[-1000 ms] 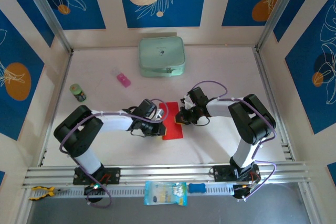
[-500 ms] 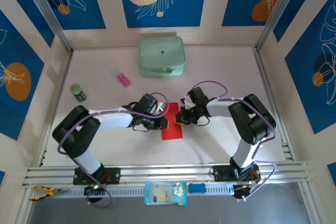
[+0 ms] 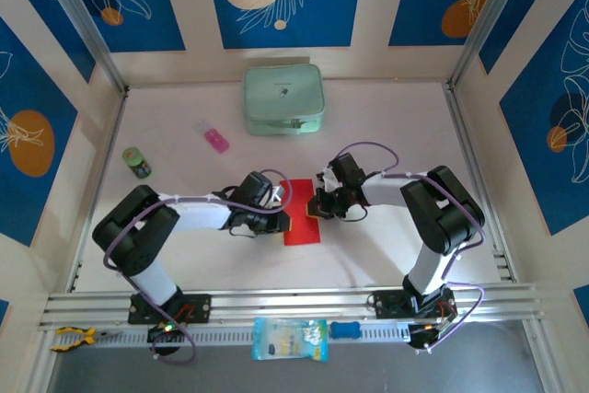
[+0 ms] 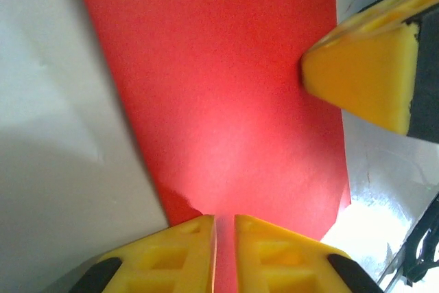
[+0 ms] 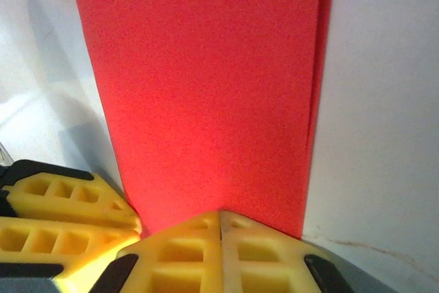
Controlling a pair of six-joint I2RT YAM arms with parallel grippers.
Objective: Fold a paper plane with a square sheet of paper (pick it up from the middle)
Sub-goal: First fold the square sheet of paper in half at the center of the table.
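Left gripper has crept back a bit toward my near side along the sheet's edge since half a second ago. The right gripper hasn't budged, and the sheet looks to be in the same spot. So where things are: the sheet lies flat on the table, mid-front, right between my two grippers, and it's a long narrow red strip now, which I take to be the first half-fold. Along one long side in the right wrist view a thin sliver of a second layer peeks out, so the edges don't quite match. My right jaws are pressed tight together probably with the paper's edge nipped between them, tips parked on one short edge of the sheet. My left jaws sit a hair apart with red showing through the slit, tips at the sheet's left edge, and honestly I can't tell if they're nipping paper or just resting on it. What worries me: if the left tips drag sideways while the right ones pin, the strip could buckle or pivot, and that offset between the layers would get baked into a crooked crease, so I'd end up with a lopsided plane. If I try lifting with that loose left hold, the paper probably just slips out. The two sets of fingers are also very near each other, so a careless move could knock them together.
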